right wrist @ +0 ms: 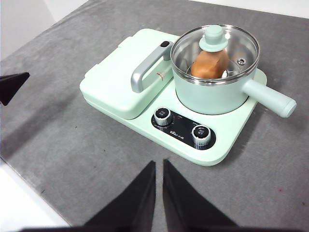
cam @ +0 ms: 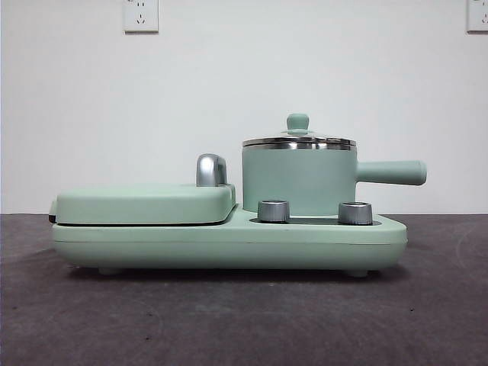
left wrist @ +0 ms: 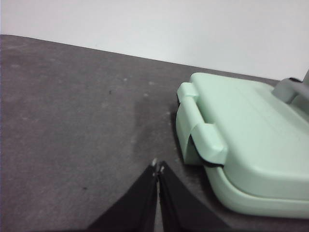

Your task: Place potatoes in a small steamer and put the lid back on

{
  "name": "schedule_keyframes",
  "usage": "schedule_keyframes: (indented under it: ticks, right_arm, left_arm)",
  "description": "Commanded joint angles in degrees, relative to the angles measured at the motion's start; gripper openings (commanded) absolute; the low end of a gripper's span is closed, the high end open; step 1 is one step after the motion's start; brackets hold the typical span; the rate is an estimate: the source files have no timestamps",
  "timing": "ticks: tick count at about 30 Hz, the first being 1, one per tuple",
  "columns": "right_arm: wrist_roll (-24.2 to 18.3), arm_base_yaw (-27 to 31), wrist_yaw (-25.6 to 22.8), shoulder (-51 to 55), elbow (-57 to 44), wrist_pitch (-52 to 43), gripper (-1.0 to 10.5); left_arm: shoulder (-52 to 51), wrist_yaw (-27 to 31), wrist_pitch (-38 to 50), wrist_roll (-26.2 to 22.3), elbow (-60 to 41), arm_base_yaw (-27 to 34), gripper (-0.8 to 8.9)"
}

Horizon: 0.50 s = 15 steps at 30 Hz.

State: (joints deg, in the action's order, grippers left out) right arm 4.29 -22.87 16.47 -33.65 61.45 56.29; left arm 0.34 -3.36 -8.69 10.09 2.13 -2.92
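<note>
The small mint-green steamer pot (cam: pixel 299 181) stands on the appliance base, its straight handle (cam: pixel 390 173) pointing right; it also shows in the right wrist view (right wrist: pixel 212 94). The glass lid (right wrist: pixel 215 48) with its green knob (cam: pixel 297 122) sits on the pot. The orange-brown potato (right wrist: pixel 208 64) lies inside, seen through the glass. My right gripper (right wrist: pixel 159 166) is shut and empty, high above the table in front of the appliance. My left gripper (left wrist: pixel 158 169) is shut and empty, low over the table beside the grill plate's end.
The flat mint-green grill plate (cam: pixel 145 202) with a chrome handle (cam: pixel 210 169) takes the base's left half; it shows in the left wrist view (left wrist: pixel 246 140). Two steel knobs (cam: pixel 274 210) (cam: pixel 355 213) sit at the base's front. Dark grey table (cam: pixel 229 320) all round.
</note>
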Motion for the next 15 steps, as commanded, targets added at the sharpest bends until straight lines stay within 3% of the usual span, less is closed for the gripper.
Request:
schedule_keyframes:
  ticks: [1, 15]
  right_arm:
    - [-0.09, -0.35, 0.02, -0.26, 0.37, -0.59, 0.2]
    - [-0.09, -0.35, 0.02, -0.26, 0.37, -0.61, 0.2]
  left_arm:
    - [-0.17, 0.0, 0.59, -1.51, -1.4, -0.15, 0.06]
    - [-0.15, 0.0, -0.66, -1.51, -1.4, -0.2, 0.06]
